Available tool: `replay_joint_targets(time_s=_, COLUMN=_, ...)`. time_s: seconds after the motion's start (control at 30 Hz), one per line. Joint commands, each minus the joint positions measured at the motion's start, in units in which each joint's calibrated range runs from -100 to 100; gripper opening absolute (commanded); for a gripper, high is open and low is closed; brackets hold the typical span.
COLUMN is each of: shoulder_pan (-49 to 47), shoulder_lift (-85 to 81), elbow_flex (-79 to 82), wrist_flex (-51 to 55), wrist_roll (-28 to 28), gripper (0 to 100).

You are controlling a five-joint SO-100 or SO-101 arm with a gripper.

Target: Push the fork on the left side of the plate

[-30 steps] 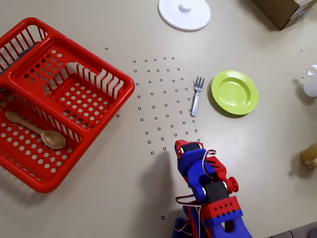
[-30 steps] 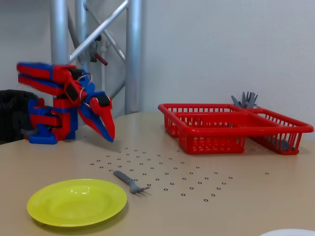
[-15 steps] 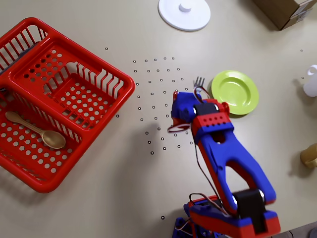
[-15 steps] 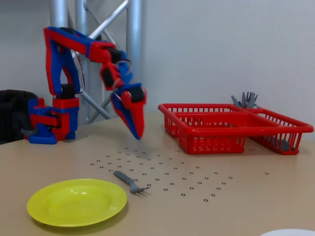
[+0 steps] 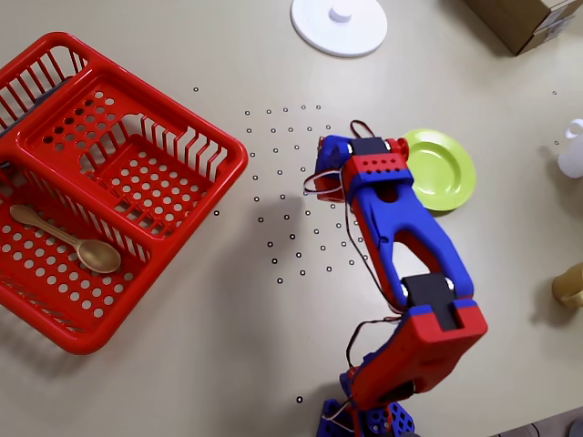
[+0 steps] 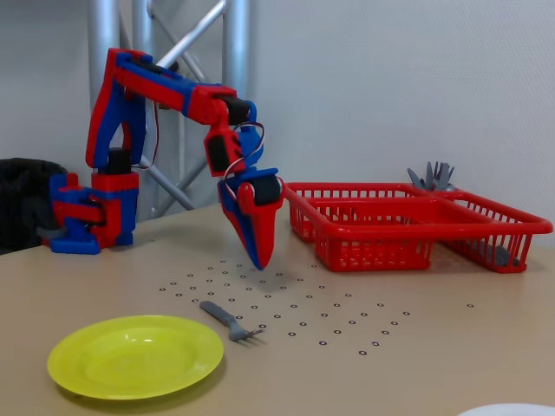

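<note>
The lime-green plate (image 6: 134, 355) sits at the front left of the fixed view; in the overhead view it (image 5: 446, 168) lies just right of the arm. The small silver fork (image 6: 230, 319) lies flat on the table just right of the plate's rim, tines toward the camera. In the overhead view the arm hides it. My gripper (image 6: 260, 263) points down at a slight tilt with its jaws shut and empty. Its tip is just above the dotted patch of table, a little behind and to the right of the fork. From above, the gripper (image 5: 330, 177) sits left of the plate.
A red plastic basket (image 5: 137, 118) lies left in the overhead view, holding a wooden spoon (image 5: 68, 238). Grey cutlery (image 6: 434, 178) stands in it. A white disc (image 5: 339, 23), a cardboard box (image 5: 528, 18) and small objects (image 5: 572, 150) line the table's edges.
</note>
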Motion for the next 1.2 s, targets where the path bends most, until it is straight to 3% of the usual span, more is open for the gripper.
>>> replay_joint_targets(time_s=0.0, shoulder_pan=1.38, shoulder_lift=-3.53, elbow_flex=-2.16, wrist_flex=0.11, wrist_roll=0.83, gripper=0)
replay_joint_targets(time_s=0.6, shoulder_pan=4.83, shoulder_lift=-2.26, elbow_flex=2.83, wrist_flex=-3.19, wrist_roll=2.64, gripper=0)
replay_joint_targets(time_s=0.87, shoulder_pan=7.27, shoulder_lift=-0.57, elbow_flex=10.62, wrist_flex=-14.45, wrist_roll=4.88, gripper=0)
replay_joint_targets(time_s=1.17, shoulder_pan=10.28, shoulder_lift=1.04, elbow_flex=12.07, wrist_flex=-16.55, wrist_roll=6.69, gripper=0)
